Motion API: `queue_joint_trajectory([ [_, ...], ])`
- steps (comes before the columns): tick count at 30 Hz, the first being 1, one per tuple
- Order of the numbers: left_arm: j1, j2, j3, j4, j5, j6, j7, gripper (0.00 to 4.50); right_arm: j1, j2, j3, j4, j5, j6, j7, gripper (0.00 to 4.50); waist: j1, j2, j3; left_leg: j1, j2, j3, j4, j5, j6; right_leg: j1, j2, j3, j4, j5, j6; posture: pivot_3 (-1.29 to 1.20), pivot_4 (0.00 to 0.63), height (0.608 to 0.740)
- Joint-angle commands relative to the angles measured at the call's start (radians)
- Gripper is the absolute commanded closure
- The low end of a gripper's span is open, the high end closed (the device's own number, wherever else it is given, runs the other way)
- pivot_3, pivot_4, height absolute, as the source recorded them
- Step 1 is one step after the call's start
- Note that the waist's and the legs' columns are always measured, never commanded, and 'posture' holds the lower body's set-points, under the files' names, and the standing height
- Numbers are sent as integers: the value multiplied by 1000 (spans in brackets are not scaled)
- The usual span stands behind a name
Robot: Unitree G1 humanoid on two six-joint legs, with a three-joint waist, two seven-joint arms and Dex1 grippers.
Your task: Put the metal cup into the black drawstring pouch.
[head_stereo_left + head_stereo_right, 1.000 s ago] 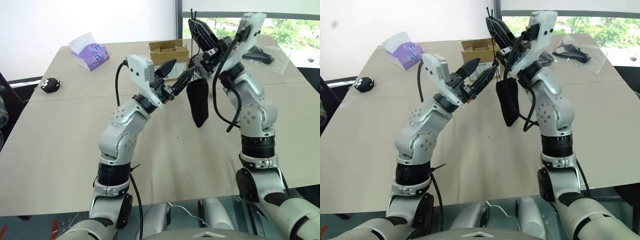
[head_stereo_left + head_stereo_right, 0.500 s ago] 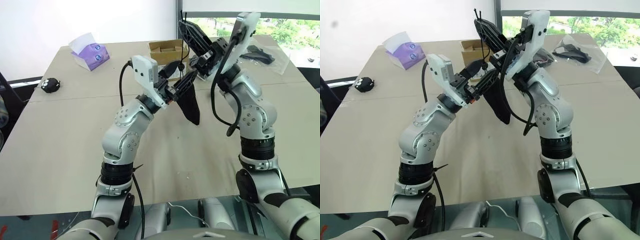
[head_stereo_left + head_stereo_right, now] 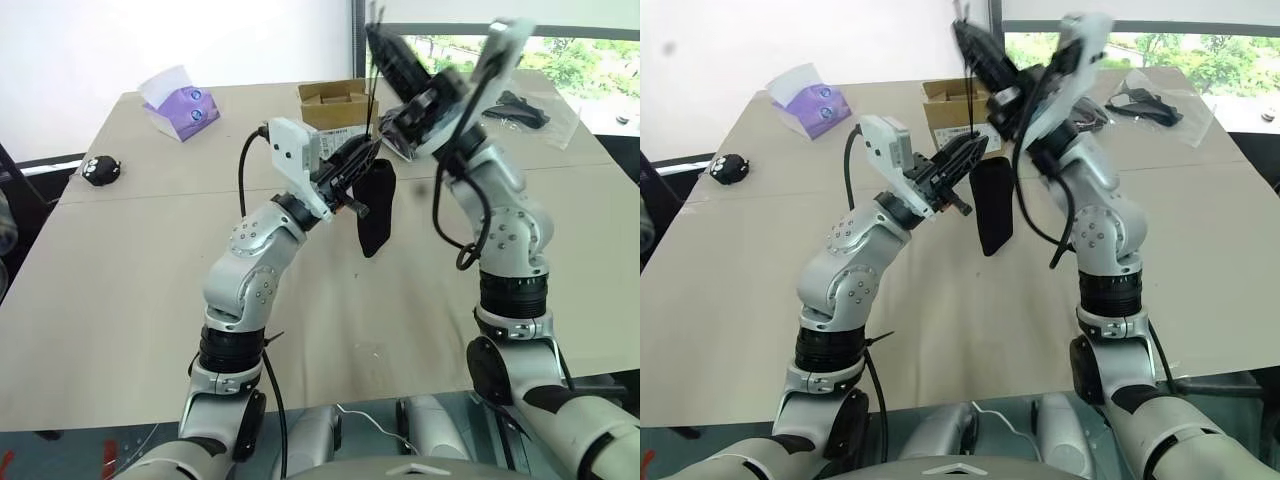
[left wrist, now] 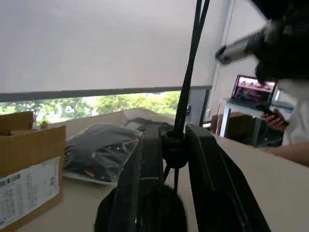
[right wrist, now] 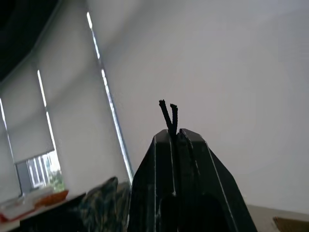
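- Hiding somewhere I cannot see is the metal cup; whether it sits inside the bag I cannot tell.
- Blurring smears my right gripper [image 3: 385, 45], raised above the far half of the table [image 3: 120, 300], so its fingertips are hard to make out in the head views.
- My right wrist view shows that gripper's fingers [image 5: 159, 164] pressed together on the drawstring cord [image 5: 170, 116], whose two ends stick out past the tips.
- My left gripper [image 3: 970, 150] has narrowed since a second ago, from spread wide beside the bag to pinched on the cord at the knot [image 4: 175, 147].
- The black drawstring pouch [image 3: 375, 205] hung further to my right before; now it hangs in the air directly under my left gripper, clear of the table.
- It looks like a soft, matte black bag, limp and narrowing downward, its cord stretched taut between my two grippers.
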Motion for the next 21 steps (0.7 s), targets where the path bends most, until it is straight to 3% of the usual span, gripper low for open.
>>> queue_joint_trajectory([
  [1,42,23,-15,29,54,-15,4,4335,-162,3,-211,25,225,-95,-94,4500,0,1,1,0,0,0,0,0,0,0,0,0,0,0,0,0,150,740],
  [5,94,45,-29,66,101,-30,4,4335,-231,-12,-322,50,356,-129,-165,4500,0,2,1,0,1,-1,-2,0,0,-1,-3,-1,-1,0,0,0,150,740],
  [10,116,45,-27,42,68,-50,-32,4335,-217,-35,-312,46,370,-128,-183,4500,-5,4,2,-1,1,2,-3,0,0,-3,-3,2,0,0,0,0,150,740],
  [12,109,41,-19,39,71,-63,-24,3328,-211,-35,-309,40,373,-129,-189,4500,-5,4,2,-1,1,2,-3,0,0,-3,-3,2,1,0,0,0,150,740],
  [16,76,29,-1,69,99,-78,19,1786,-191,-41,-292,30,382,-132,-184,4500,0,4,2,-1,1,2,-2,0,0,-3,-1,1,1,0,0,0,150,740],
  [21,75,17,29,67,91,-86,31,1786,-154,-41,-278,14,435,-107,-176,4500,-3,4,2,-1,1,2,-2,0,0,-3,-3,2,1,0,0,0,150,740],
])
